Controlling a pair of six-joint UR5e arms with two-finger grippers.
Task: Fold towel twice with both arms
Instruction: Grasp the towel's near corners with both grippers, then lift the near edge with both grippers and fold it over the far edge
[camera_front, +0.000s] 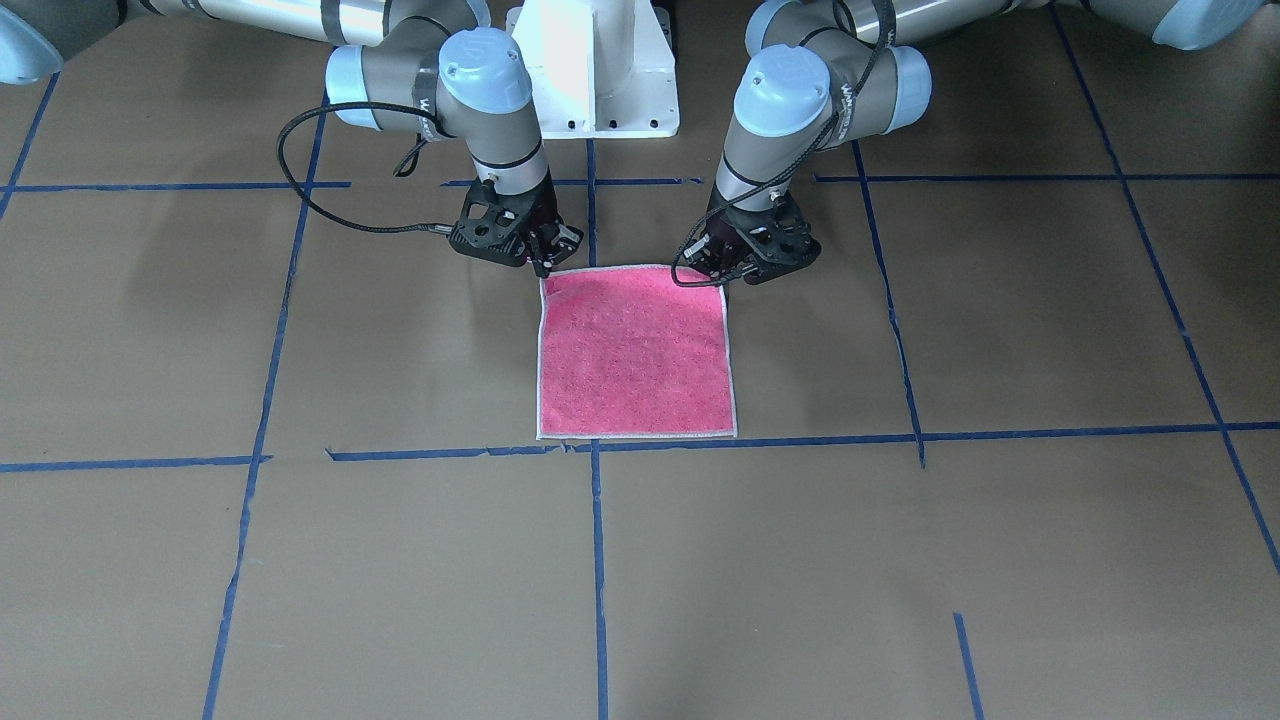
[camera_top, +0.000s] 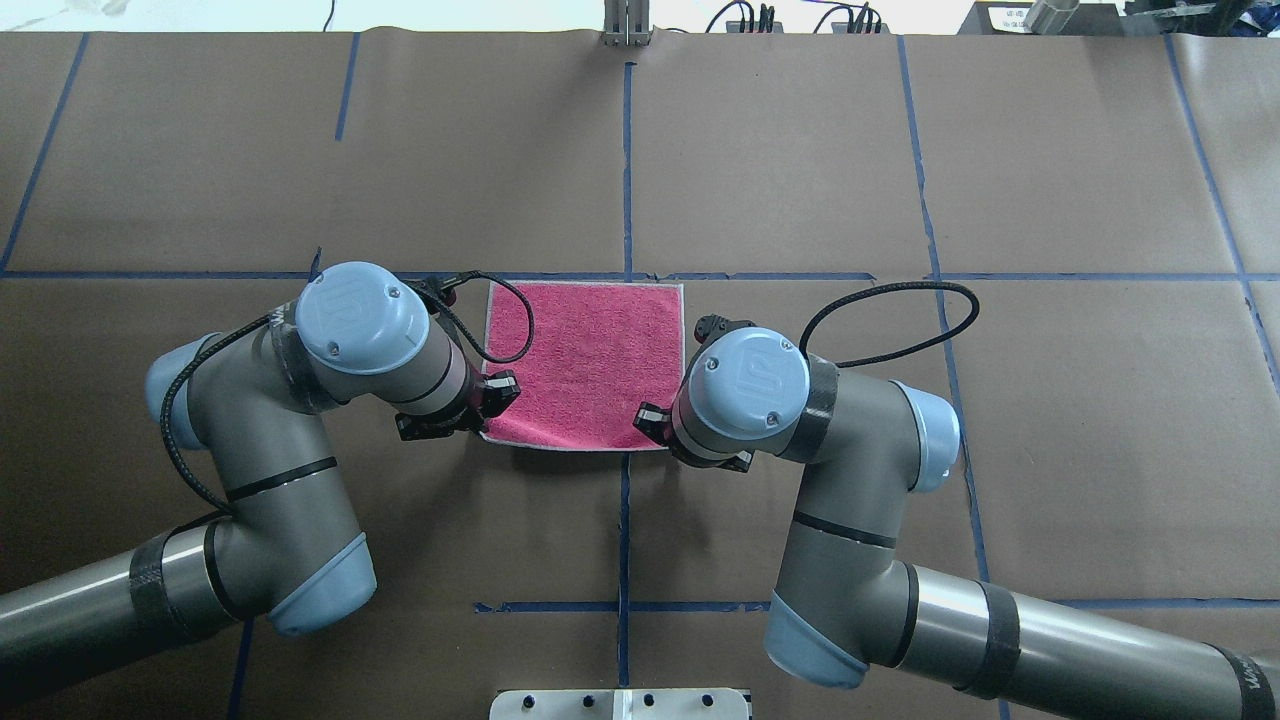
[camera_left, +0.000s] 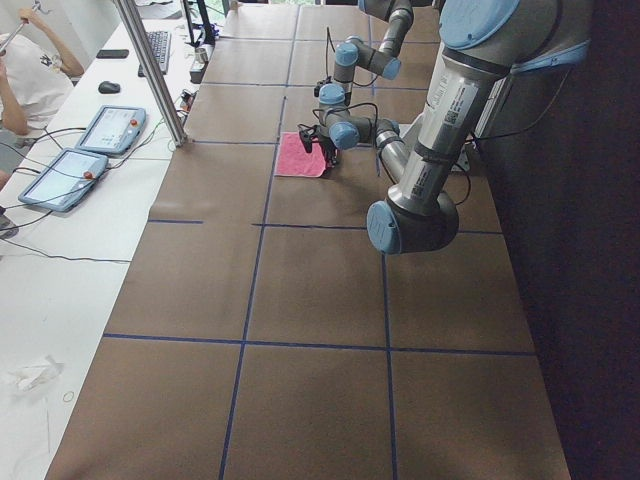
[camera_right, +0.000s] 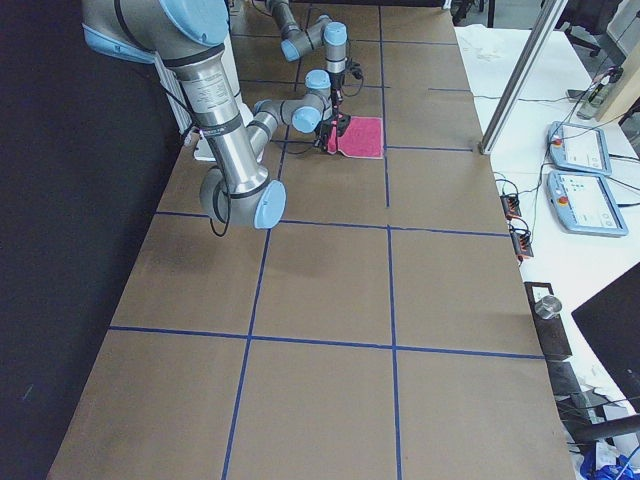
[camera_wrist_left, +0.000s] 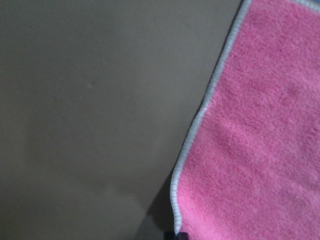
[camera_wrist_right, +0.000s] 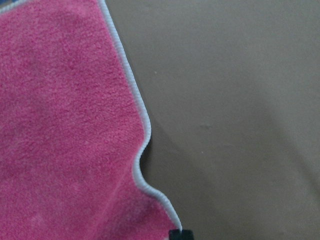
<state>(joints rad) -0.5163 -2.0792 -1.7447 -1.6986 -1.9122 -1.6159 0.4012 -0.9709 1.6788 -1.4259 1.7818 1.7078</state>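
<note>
On the brown paper table (camera_front: 1000, 560), straight out from the white pedestal base (camera_front: 600, 70), the towel (camera_front: 635, 350) lies spread flat with its pink-red face up. Its edge farthest from the robot sits just beside a crosswise line of blue tape (camera_front: 1050, 432), and the lengthwise tape line runs under it near its middle. The whitish border (camera_wrist_left: 192, 135) shows all round.

Both near corners, the ones toward the robot, are taken. The right gripper (camera_front: 545, 262) is down on one corner; in its wrist view the border bends inward and runs to a black fingertip (camera_wrist_right: 180, 234), so the pincer is closed on the cloth. The left gripper (camera_front: 722, 278) is down on the other corner, where the border lifts slightly off the paper, throws a dark shadow and ends at the fingertip, so it too looks clamped on the towel. From overhead a thin shadow lies under that near edge.

The left arm (camera_top: 270, 470) and right arm (camera_top: 850, 500) bend in from either side, wrists pointing down, black cables looping beside them.

Two tablets (camera_left: 110, 128) lie on a white bench along the table's far side, with a person (camera_left: 30, 70) sitting by them.
</note>
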